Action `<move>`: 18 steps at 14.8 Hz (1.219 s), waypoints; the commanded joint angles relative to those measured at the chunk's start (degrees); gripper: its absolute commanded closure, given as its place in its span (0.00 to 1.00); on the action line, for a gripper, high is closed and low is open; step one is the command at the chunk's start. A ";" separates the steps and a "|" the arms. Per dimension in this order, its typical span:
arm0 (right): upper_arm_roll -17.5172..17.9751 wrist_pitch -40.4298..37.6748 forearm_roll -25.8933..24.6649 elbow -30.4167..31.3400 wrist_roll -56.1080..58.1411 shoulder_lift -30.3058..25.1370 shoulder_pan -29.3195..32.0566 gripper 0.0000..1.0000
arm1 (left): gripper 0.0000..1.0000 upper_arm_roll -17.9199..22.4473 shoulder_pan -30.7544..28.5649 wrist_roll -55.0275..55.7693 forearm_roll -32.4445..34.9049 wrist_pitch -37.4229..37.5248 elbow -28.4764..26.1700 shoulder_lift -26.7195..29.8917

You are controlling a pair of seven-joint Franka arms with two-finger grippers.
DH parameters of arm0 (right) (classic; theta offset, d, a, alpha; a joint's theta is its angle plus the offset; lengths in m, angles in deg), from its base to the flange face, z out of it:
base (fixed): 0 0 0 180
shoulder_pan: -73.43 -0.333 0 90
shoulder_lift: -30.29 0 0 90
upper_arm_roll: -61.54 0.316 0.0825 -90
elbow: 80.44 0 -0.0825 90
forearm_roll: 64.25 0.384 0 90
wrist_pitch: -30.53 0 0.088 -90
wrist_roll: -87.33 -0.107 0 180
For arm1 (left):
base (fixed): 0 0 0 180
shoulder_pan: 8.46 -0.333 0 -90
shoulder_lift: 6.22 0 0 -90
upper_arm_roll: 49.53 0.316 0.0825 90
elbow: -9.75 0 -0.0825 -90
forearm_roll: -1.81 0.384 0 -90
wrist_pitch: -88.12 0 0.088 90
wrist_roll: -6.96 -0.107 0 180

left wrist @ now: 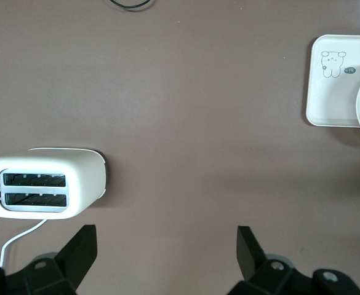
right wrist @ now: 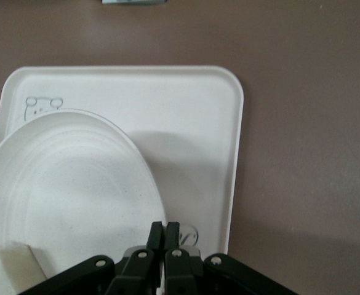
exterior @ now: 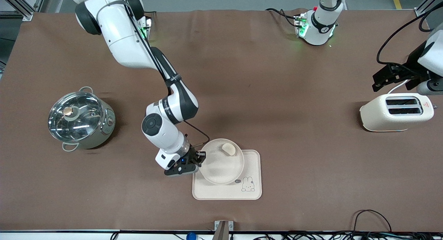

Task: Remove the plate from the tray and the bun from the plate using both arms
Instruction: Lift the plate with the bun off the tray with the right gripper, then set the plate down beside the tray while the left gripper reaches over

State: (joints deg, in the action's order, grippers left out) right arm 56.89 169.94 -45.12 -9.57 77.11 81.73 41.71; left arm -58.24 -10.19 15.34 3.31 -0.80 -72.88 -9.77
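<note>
Fingers of my right gripper clenched on the rim of the plate, plate over the tray with the bun on it, my left gripper released, waiting over the desk near the toaster.

My right arm reaches down from its base, elbow bent, its gripper low with fingers pinched together. My left arm waits at its end, gripper held high, fingers spread wide.
</note>
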 commanded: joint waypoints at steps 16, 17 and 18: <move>1.57 11.77 0.20 35.91 -3.64 -20.75 -6.15 0.00 | 0.00 -0.69 0.40 0.93 -6.04 3.23 -1.29 0.12; 1.48 9.76 0.11 35.91 -5.06 -22.42 -5.98 0.00 | 0.00 -1.57 0.75 3.20 -7.90 1.40 -1.47 -0.23; 1.22 7.30 0.11 35.56 -5.24 -23.91 -5.28 0.00 | 0.00 -2.71 0.93 7.23 -9.31 -0.88 -2.08 -0.93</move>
State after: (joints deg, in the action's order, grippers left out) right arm 57.98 180.91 -45.06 21.89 73.91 64.73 35.50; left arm -59.14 -9.80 17.54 -3.31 1.17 -74.07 -9.98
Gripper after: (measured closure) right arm 0.308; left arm 0.000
